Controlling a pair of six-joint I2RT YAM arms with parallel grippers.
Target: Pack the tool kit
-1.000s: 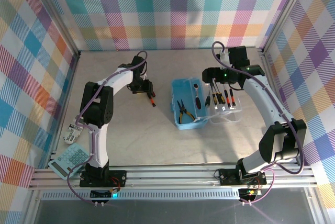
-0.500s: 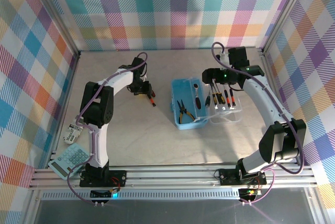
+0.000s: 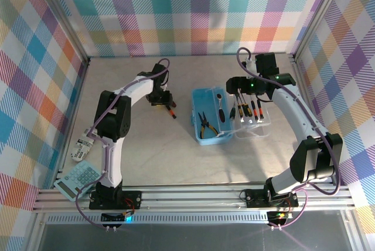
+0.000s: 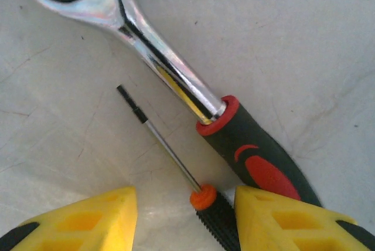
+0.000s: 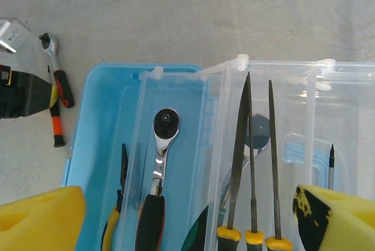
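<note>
Plaid panels wall in a pale grey tabletop (image 3: 146,157). On it the light-blue tool case (image 3: 198,116) lies open, directly under the right gripper (image 5: 187,216). Its clear lid (image 5: 345,116) is folded flat, so the hinge line runs down between the jaws. Those jaws stand wide apart with nothing in them. One yellow finger (image 5: 38,219) hangs over the case's outer edge and the other over the lid. Below the gap, a ratchet (image 5: 161,139) and yellow-handled pliers (image 5: 109,233) rest inside the case, and slim yellow-and-black-handled tools (image 5: 253,238) lie side by side in the lid.

Well apart from the case, the left gripper (image 4: 186,216) is low over the table. Its jaws are part-open and straddle the black handle of a small screwdriver (image 4: 205,198), which has an orange collar. The handle sits just beside one pad (image 4: 293,216), with bare table between it and the other. Just ahead of the jaws lies a second ratchet (image 4: 176,81) with a red-and-black grip, its handle running past that nearer pad.

The left arm (image 3: 111,116) rises from its base, folds at the elbow and reaches forward with its wrist tipped down. The right arm (image 3: 304,122) arches up along the table's side and curls inward over the case. A grey-teal calculator (image 3: 79,179) sits by the left arm's base.
</note>
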